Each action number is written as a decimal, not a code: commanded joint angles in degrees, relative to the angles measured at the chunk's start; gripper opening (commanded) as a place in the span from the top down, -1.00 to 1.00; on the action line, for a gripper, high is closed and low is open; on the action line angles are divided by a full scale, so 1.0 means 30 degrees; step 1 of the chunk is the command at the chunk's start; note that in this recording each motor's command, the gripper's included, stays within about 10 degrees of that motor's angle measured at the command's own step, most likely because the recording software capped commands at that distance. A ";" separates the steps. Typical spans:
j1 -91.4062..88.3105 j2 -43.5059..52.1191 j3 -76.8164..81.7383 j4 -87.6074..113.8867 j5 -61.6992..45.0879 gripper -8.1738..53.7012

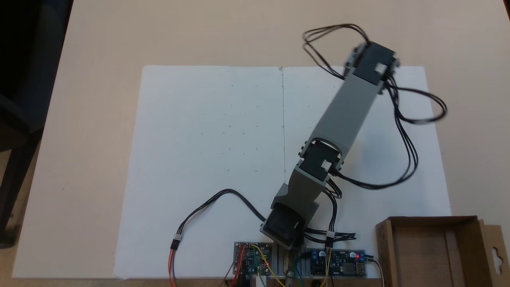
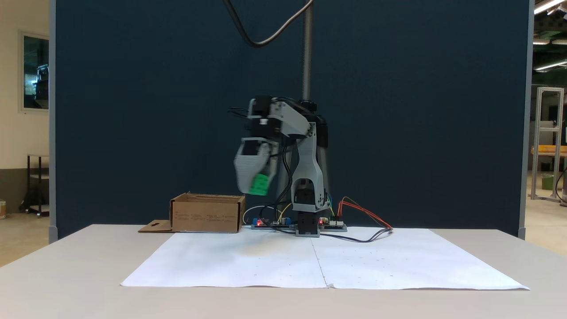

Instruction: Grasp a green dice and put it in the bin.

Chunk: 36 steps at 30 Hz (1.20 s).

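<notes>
Mid-frame in a fixed view, the claw (image 2: 256, 185) grips the dice (image 2: 260, 184) aloft, right of the bin (image 2: 207, 214). Light, stiff, probably slick plastic; flat opposite faces suit pinching.

White paper (image 1: 207, 159) lies flat on the tan table (image 1: 99, 40), w/ small circuit boards (image 1: 255, 255) at its edge. Dark blue wall (image 2: 133, 110) stands behind.

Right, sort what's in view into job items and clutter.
Job:
- dice, green, held off the table in the end effector
- bin, cardboard, nothing in the part that shows
- arm

Clutter:
- paper sheets
- circuit boards
- cables
- blue partition
</notes>
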 commanded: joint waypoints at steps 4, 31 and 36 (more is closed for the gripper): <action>0.5332 0.0996 -0.1230 -0.0293 -0.2959 0.36; 2.1475 -0.0293 -0.1201 -0.2314 -0.8350 0.36; 2.1738 -0.0586 -0.0762 -0.2344 -0.8320 -0.32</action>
